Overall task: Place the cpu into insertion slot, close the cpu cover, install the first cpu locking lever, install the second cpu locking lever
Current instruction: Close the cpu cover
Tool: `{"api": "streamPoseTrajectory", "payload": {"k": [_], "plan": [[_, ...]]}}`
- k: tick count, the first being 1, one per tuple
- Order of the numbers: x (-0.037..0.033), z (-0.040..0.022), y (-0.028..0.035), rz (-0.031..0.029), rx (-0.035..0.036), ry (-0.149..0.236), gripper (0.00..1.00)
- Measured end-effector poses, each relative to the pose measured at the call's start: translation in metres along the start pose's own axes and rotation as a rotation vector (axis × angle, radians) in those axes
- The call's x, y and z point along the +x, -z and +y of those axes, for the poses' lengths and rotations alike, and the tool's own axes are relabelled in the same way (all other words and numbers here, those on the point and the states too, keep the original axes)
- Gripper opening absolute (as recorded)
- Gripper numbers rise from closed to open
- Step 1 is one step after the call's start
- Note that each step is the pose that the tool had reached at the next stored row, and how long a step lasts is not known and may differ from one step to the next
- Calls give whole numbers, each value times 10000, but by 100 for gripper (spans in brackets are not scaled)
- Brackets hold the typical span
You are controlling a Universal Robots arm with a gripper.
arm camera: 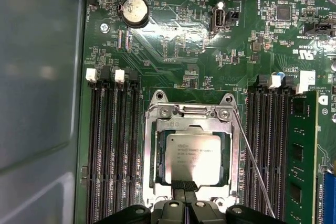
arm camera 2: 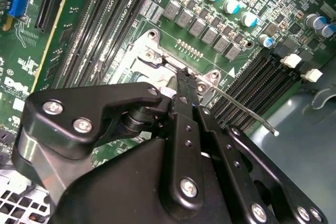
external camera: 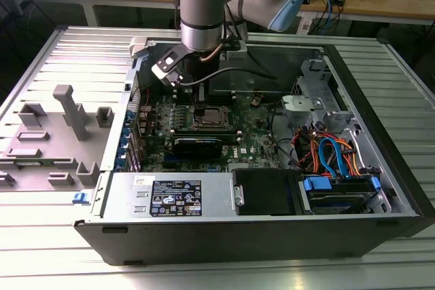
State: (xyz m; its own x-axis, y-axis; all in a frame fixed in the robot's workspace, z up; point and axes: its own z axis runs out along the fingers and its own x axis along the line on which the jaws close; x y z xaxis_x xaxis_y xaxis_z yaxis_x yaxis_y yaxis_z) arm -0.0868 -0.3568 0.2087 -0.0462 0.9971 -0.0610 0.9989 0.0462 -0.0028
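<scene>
The cpu (arm camera: 193, 158), a square chip with a dull silver top, lies in the insertion slot (arm camera: 191, 111) on the green motherboard. The cpu cover (arm camera: 158, 156), a silver frame, lies flat around the chip. One thin wire locking lever (arm camera: 255, 174) stands free beside the slot, slanting away from it; it is the same lever (arm camera 2: 247, 111) in the second wrist view. My gripper (arm camera: 185, 188) is shut, its black fingertips together at the cover's edge, with nothing seen between them. In the exterior view my gripper (external camera: 202, 108) reaches straight down to the slot (external camera: 212, 119).
Long black memory slots (arm camera: 113, 145) flank the socket, and a green memory card (arm camera: 303, 150) stands beside the free lever. A coin battery (arm camera: 134, 11) lies further along the board. The open case holds a power supply (external camera: 173, 198) and cables (external camera: 333, 154). A grey fixture (external camera: 64, 120) lies outside the case.
</scene>
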Motion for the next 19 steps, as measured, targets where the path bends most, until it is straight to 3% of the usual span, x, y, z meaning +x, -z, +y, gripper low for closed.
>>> {"api": "streamPoseTrajectory", "payload": {"k": [3,10,12,19], "plan": [[-1,8,6,-6,0,2,11],[-11,224,5,-19,2,0,11],[-12,257,5,-23,2,2,11],[-31,271,3,-32,3,0,11]]}}
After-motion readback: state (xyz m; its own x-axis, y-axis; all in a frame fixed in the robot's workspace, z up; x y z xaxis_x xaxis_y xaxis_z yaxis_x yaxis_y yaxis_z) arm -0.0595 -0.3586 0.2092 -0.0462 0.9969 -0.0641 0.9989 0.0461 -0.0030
